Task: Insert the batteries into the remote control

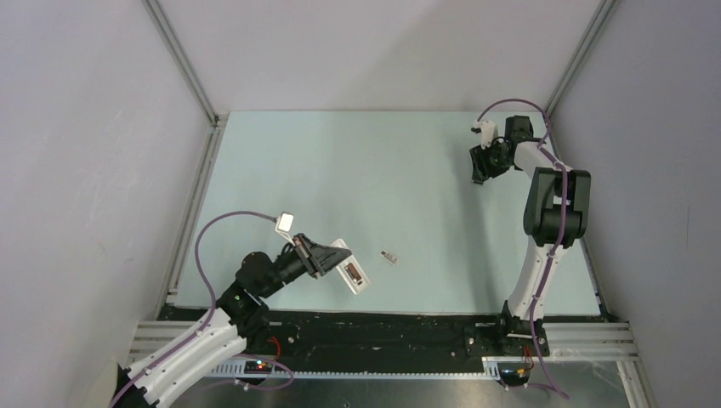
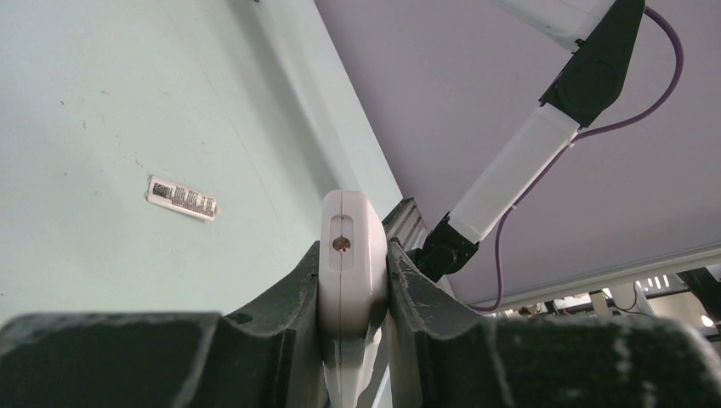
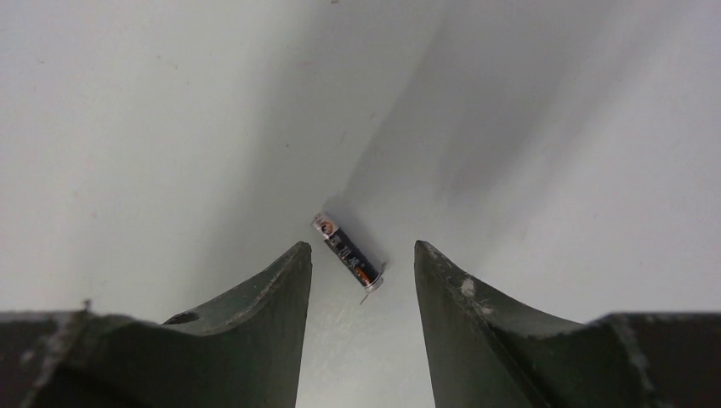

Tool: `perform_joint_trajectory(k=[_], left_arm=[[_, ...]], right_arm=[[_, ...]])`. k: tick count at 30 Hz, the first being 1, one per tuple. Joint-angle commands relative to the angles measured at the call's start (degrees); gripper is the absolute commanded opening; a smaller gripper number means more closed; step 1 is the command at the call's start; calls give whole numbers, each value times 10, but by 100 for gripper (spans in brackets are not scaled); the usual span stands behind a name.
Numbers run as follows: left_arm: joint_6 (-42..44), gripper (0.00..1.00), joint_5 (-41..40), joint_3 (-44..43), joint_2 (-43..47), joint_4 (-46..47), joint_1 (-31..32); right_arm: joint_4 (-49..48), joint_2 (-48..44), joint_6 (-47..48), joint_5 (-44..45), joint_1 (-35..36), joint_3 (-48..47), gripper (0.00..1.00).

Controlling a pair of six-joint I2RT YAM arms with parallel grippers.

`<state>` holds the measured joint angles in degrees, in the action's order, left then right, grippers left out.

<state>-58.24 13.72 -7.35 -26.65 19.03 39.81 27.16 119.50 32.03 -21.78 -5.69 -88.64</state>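
The battery (image 3: 347, 259) lay on the surface just beyond the open right pincer (image 3: 361, 246), slanted across its gap, well apart from the left pincer (image 2: 353, 255), which gripped the remote (image 2: 347, 223).

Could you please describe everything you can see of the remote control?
The remote control is a slim white handset, seemingly plastic, with rounded edges. From above, its upturned side shows a dark recess; no buttons show. The left gripper is shut on it, dark fingers pinching two opposite sides, one end sticking out with a small hole. It is over the table's near left part; only the fingers visibly touch it.
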Motion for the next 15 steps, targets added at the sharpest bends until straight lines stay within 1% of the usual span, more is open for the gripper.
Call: perform_joint_trajectory(k=[1, 9, 15], left_arm=[[17, 0, 5, -32, 1, 17, -5], [21, 0, 14, -31, 10, 9, -11], [24, 0, 15, -30, 17, 2, -15]], right_arm=[[58, 10, 23, 11, 2, -26, 52], [119, 37, 18, 13, 9, -60, 53], [135, 52, 23, 30, 23, -76, 52]])
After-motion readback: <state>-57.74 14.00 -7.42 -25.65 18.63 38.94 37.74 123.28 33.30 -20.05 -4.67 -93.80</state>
